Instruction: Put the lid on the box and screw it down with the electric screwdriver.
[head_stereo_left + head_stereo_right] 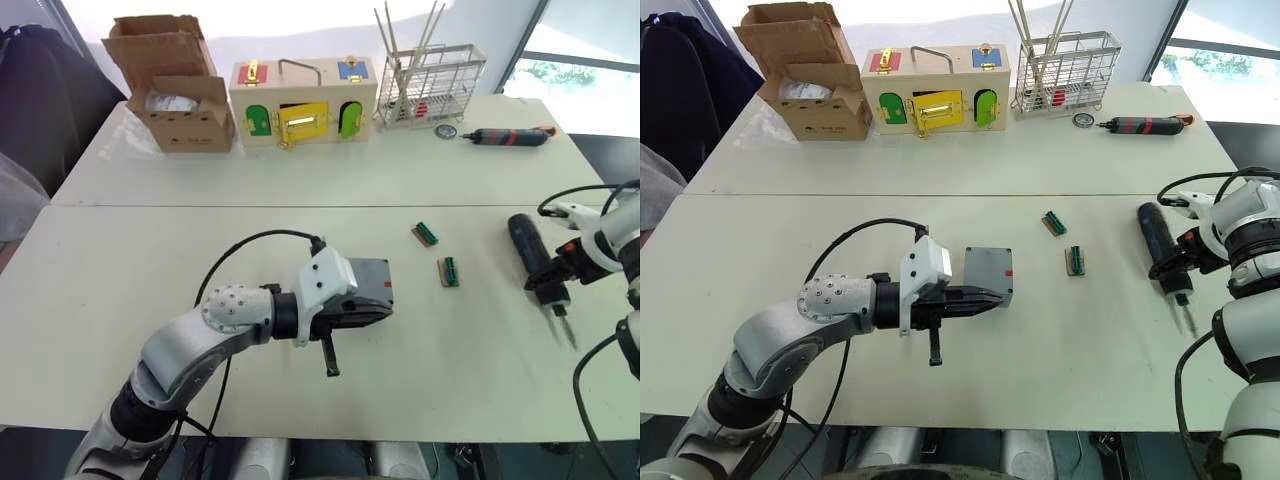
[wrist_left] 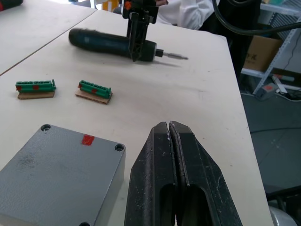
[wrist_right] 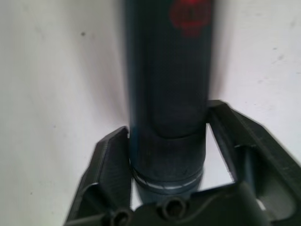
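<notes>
The box was a small grey plastic enclosure lying on the white bench, with the lid already seated on top: a flat speckled grey cover with rounded corners and a recessed screw hole at each visible corner. A small red mark sat near one edge of the lid. No lettering could be read on it.

The left claw lay just beside the box on the side nearer the robot, its two black fingers pressed together with nothing between them.

The electric screwdriver was a thick black cylinder lying flat on the bench, well to the right of the box. Its long axis ran from the far end of the bench toward the robot, the short metal bit pointing toward the near edge. In the right wrist view a blurred red mark showed on its body, too soft to read. The right claw was spread around the barrel, one finger on either side; whether the fingers actually pressed on it could not be told.

Two small green connector strips lay between the box and the screwdriver.
</notes>
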`<action>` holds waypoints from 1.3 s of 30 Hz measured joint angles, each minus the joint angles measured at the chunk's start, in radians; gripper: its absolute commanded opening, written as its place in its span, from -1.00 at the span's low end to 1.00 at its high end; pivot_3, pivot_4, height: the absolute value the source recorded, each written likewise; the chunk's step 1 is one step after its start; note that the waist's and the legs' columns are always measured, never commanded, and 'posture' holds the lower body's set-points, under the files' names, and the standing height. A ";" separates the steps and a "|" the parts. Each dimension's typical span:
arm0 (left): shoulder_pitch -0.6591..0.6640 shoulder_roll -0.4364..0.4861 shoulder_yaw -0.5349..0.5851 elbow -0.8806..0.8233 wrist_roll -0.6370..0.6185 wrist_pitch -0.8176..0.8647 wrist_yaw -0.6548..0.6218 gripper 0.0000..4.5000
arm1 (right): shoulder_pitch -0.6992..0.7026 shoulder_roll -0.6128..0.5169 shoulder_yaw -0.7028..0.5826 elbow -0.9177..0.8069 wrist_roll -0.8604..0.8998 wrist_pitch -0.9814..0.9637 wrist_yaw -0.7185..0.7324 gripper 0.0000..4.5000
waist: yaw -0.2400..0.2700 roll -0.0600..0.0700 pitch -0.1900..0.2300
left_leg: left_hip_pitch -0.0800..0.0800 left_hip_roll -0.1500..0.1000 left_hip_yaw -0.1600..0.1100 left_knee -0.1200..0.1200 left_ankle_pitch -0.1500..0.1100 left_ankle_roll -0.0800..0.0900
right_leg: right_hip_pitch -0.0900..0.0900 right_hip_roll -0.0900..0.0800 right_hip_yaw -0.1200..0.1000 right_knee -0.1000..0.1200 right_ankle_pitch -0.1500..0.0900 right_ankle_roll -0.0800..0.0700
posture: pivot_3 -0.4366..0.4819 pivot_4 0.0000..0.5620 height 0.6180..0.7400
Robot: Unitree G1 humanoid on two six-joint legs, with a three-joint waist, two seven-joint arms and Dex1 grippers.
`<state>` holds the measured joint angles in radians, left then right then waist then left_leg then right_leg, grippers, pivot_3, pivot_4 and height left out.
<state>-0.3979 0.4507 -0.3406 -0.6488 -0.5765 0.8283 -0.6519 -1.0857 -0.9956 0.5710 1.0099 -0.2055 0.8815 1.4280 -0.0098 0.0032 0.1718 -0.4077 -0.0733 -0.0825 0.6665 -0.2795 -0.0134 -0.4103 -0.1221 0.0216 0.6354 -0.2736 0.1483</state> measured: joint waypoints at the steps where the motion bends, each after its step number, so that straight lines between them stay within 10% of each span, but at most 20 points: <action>1: 0.000 0.000 0.000 0.004 0.001 -0.001 0.000 -1.00 | 0.003 0.000 -0.001 -0.003 -0.009 -0.003 0.004 -0.20 | 0.000 0.000 0.000 | 0.000 0.000 0.000 0.000 0.000 0.000 | 0.000 0.000 0.000 0.000 0.000 0.000 | -0.05 -0.47 0.86; 13: -0.006 0.020 0.005 0.035 0.008 -0.010 -0.016 -1.00 | -0.002 0.035 -0.137 0.030 -0.024 -0.001 -0.050 -0.20 | 0.004 -0.005 -0.003 | 0.001 0.000 0.001 0.001 0.001 -0.002 | 0.001 0.000 0.000 -0.001 0.001 -0.002 | -0.05 -0.47 0.86; 16: -0.052 0.019 0.042 0.092 0.001 -0.016 -0.031 -1.00 | -0.162 0.075 -0.368 0.039 0.092 0.046 -0.221 -0.20 | -0.011 0.013 0.004 | -0.003 -0.001 0.007 -0.001 0.001 -0.002 | -0.010 -0.002 0.006 0.005 0.002 -0.002 | -0.05 -0.47 0.86; 20: -0.052 0.059 0.096 0.150 0.004 -0.036 -0.058 -1.00 | -0.087 0.094 -0.751 -0.402 0.273 0.075 -0.391 -0.20 | 0.003 0.007 0.002 | -0.004 0.003 0.000 -0.005 0.002 -0.003 | -0.018 0.002 -0.004 0.014 0.001 -0.003 | -0.05 -0.47 0.86; 26: -0.047 0.105 0.089 0.206 0.030 -0.070 -0.131 -1.00 | 0.319 0.620 -1.182 -1.131 0.578 0.055 -0.729 -0.20 | 0.001 0.004 0.001 | -0.011 -0.001 -0.001 0.002 0.002 -0.005 | -0.018 -0.003 -0.003 0.016 0.001 -0.003 | -0.05 -0.47 0.86; 39: -0.110 0.014 0.046 0.351 0.107 -0.129 -0.173 -1.00 | 0.749 0.792 -1.015 -1.547 0.818 0.003 -0.885 -0.20 | 0.006 0.004 0.000 | -0.011 -0.003 -0.001 0.005 0.003 -0.002 | -0.017 -0.003 -0.003 0.016 0.002 -0.002 | -0.05 -0.47 0.86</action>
<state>-0.5081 0.4649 -0.2946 -0.2978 -0.4698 0.6995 -0.8253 -0.3366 -0.2037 -0.4442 -0.5369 0.6121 0.8847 0.5427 -0.0041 0.0077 0.1720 -0.4187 -0.0764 -0.0832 0.6714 -0.2768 -0.0157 -0.4276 -0.1253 0.0191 0.6511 -0.2718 0.1459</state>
